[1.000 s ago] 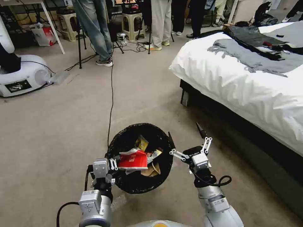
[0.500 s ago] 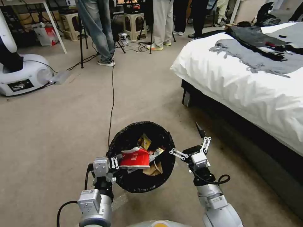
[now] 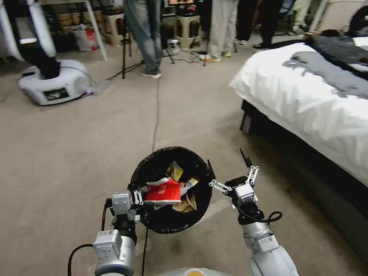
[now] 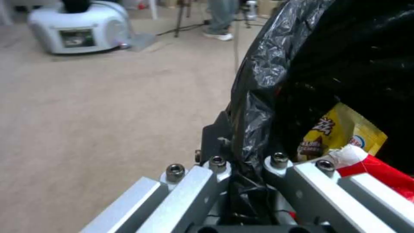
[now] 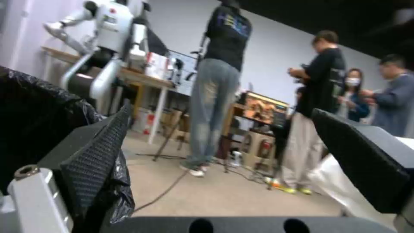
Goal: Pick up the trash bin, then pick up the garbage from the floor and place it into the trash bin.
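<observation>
Carpeted floor [image 3: 76, 145] surrounds black-lined trash bin [image 3: 153, 168] holding wrappers [image 3: 163, 191].

A robotics lab staged as a bedroom: a bed [image 3: 306, 103], tripods [image 3: 124, 50], floor cables [image 3: 156, 111] and another robot [image 3: 53, 78].

trash bin [image 3: 153, 168] upright, black liner over rim, above beige carpet floor [image 3: 76, 145]; garbage [image 3: 163, 191] inside: red-white wrapper, yellow packet, brown paper

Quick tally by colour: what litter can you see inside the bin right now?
Red-and-white crumpled wrapper: 1
Yellow snack wrapper: 1
Brown paper bag: 1
Total visible: 3, all inside the black-lined round trash bin; smaller scraps beside them are too unclear to count.
</observation>
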